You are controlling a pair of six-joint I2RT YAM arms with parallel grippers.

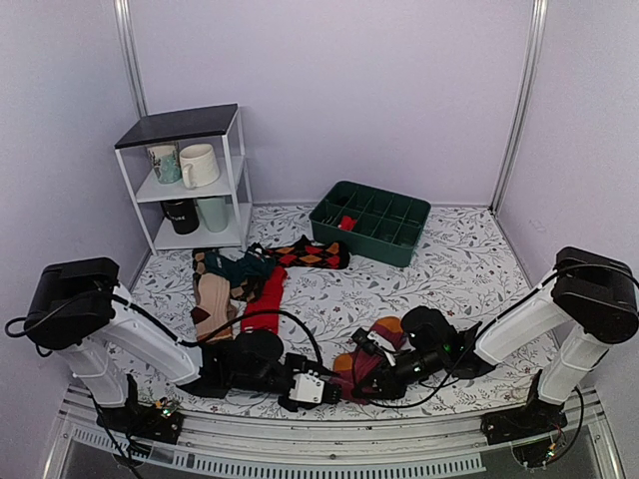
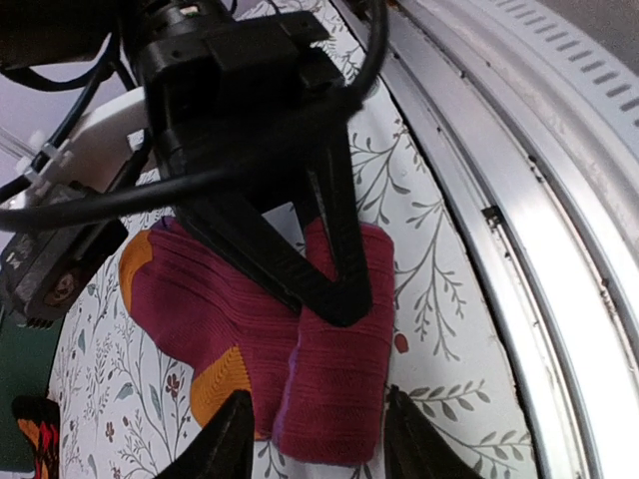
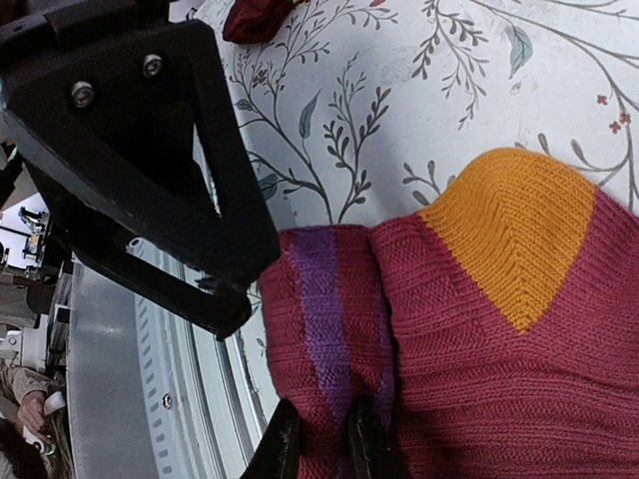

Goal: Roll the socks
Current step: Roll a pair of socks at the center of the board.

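The maroon socks (image 1: 377, 351) with orange heel and toe lie near the table's front edge, their near end folded into a short roll (image 2: 334, 389). My left gripper (image 2: 319, 439) is open, its fingertips (image 2: 232, 439) standing on either side of the roll's end without closing on it. My right gripper (image 3: 324, 449) is shut on the roll's purple-striped fold (image 3: 324, 299); its black fingers (image 2: 329, 279) also show pinching the sock in the left wrist view. The orange heel (image 3: 519, 230) lies beside the fold. The two grippers meet at the roll (image 1: 344, 387).
More socks lie in a pile (image 1: 235, 284) at the left, with a black-red argyle sock (image 1: 312, 253) behind. A green compartment tray (image 1: 399, 239) stands at the back. A white shelf (image 1: 190, 180) holds mugs. A metal rail (image 2: 519, 230) runs along the near edge, close to the roll.
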